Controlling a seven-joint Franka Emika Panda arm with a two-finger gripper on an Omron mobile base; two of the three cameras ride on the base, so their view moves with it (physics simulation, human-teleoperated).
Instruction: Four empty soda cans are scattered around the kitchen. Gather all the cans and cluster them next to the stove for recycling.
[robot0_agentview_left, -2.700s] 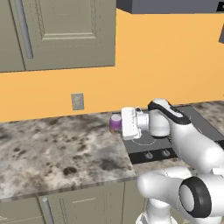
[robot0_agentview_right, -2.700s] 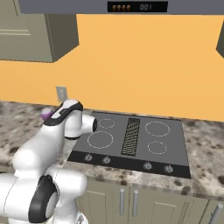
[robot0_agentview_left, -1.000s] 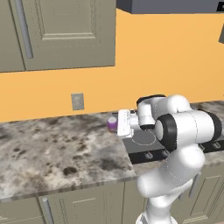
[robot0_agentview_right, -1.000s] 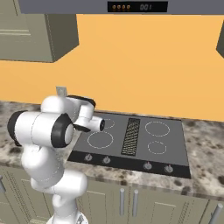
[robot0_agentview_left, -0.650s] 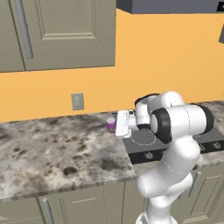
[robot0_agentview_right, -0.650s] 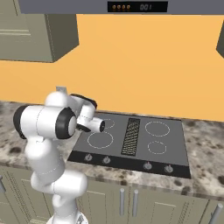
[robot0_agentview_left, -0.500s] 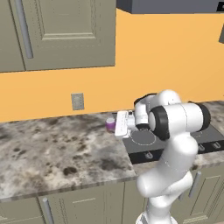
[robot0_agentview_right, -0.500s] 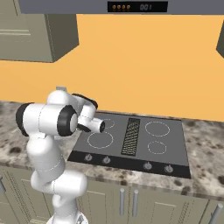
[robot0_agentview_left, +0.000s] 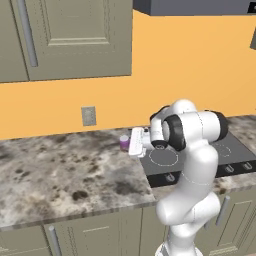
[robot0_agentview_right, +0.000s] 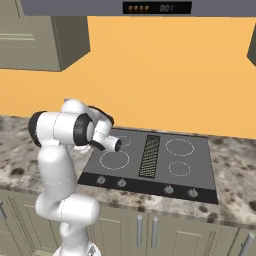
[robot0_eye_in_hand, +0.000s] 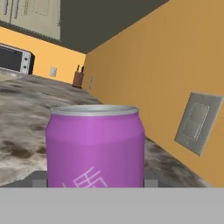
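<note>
From behind the arm on its left, the gripper (robot0_agentview_left: 131, 142) reaches sideways over the speckled counter (robot0_agentview_left: 60, 170), and a purple-pink soda can (robot0_agentview_left: 124, 143) stands upright right at its tips, just off the left edge of the black stove (robot0_agentview_left: 200, 160). The can is small here, a violet cylinder with a paler top, and the white hand hides its near side, so the set of the jaws is hard to read from this angle. From behind on the right, the arm's own elbow and wrist block the hand; the stove (robot0_agentview_right: 150, 160) lies flat beside it with white ring markings, a centre grille and knobs along the front. Looking along the hand itself, the soda can (robot0_eye_in_hand: 95, 146) sits square between the jaws, its sides overlapping both fingers (robot0_eye_in_hand: 38, 178), which press in at either flank low down: the jaws are closed on it. It is glossy purple with a silver rim and a faint pink mark near its bottom, standing upright. Beyond it, to one side, runs the orange wall with a grey outlet plate (robot0_eye_in_hand: 197, 122).
</note>
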